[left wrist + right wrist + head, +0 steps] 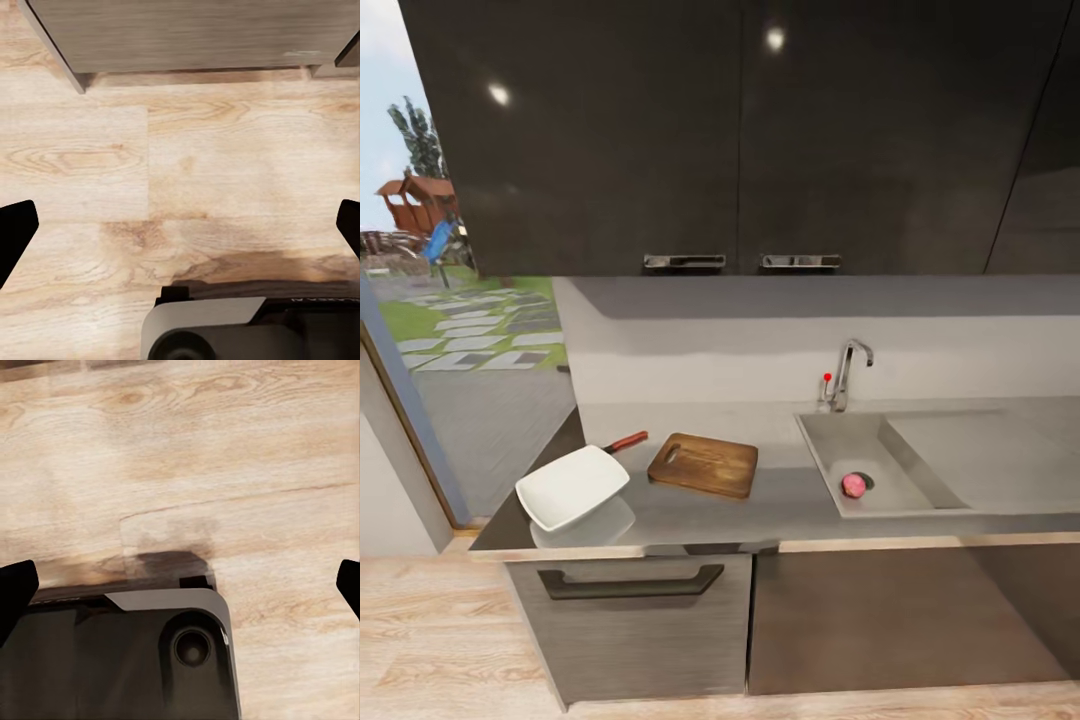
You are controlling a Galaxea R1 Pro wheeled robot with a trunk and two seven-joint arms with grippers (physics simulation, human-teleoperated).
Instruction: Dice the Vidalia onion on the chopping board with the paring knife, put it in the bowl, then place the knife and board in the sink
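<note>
On the worktop (790, 505), left end: the white bowl (572, 487) sits at the corner, near the front edge.
Behind the bowl: the paring knife (626, 441) lies with its reddish handle poking out past the bowl's far rim; the blade is hidden by the bowl.
Just right of the bowl: the chopping board (704, 465) lies flat and bare, its handle slot towards the bowl, apart from the sink.
Right part of the worktop: the sink (830, 440) holds the Vidalia onion (853, 486), a pinkish ball beside the dark drain; the tap with its red knob stands behind the basin and the drainboard runs off to the right.
Step in hand: by my reading the approach, with nothing picked up yet; onion in the basin, board bare, knife untouched.
Next move calls for: closing on the cabinets, raising an arm over the worktop edge and lowering it into the basin; the right arm looks nearer the onion.
Left gripper (180, 225): jaws wide apart, empty, pointing down at the wooden floor (187, 165) by the cabinet base.
Right gripper (180, 585): jaws likewise apart and empty, above floor and the robot's dark base.
What the views share out: the head view gives the whole worktop; the wrist views give the floor and the fingertips.
</note>
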